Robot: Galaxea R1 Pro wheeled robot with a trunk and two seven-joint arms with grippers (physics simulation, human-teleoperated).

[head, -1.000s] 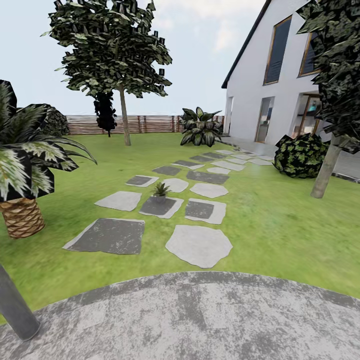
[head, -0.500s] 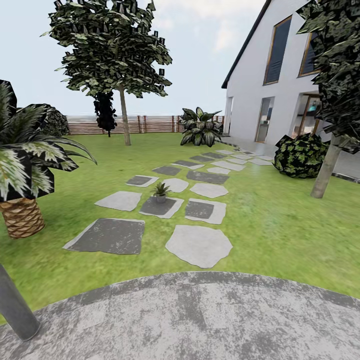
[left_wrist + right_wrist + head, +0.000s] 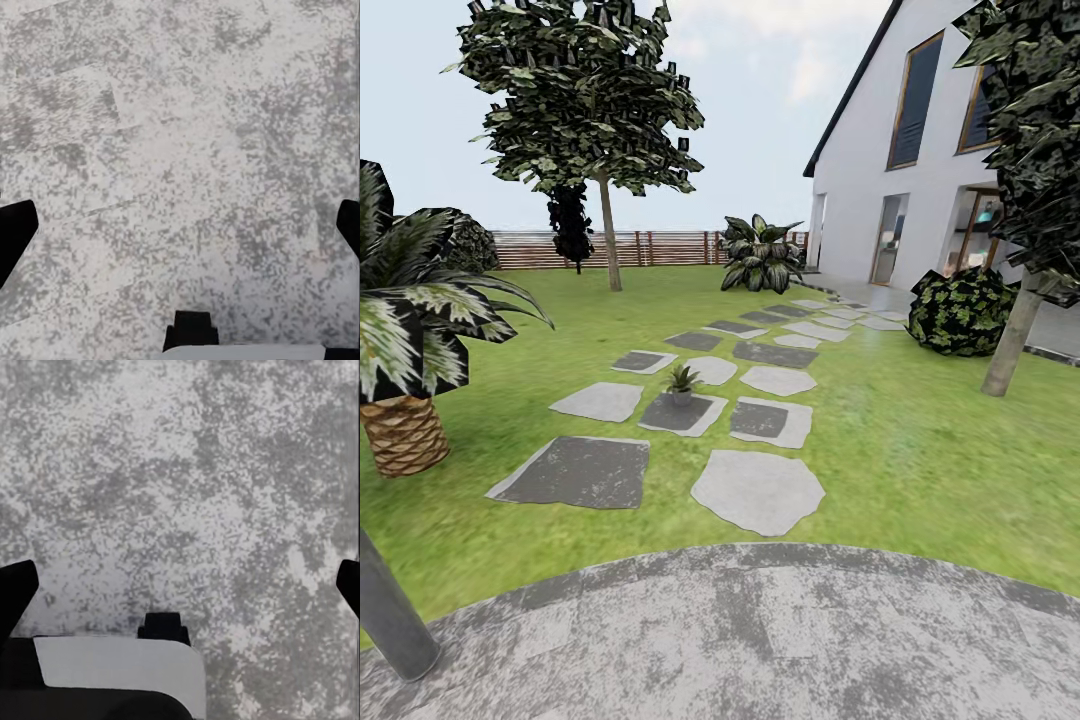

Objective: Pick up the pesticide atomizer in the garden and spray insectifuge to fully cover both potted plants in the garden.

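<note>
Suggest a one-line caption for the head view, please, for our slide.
One small potted plant stands on a dark stepping stone in the lawn, beyond the round grey patio.

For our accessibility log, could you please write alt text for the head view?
A small potted plant stands on a dark stepping stone in a green lawn, with a grey paved patio in front. A palm, trees, a wooden fence and a white house surround it.
</note>
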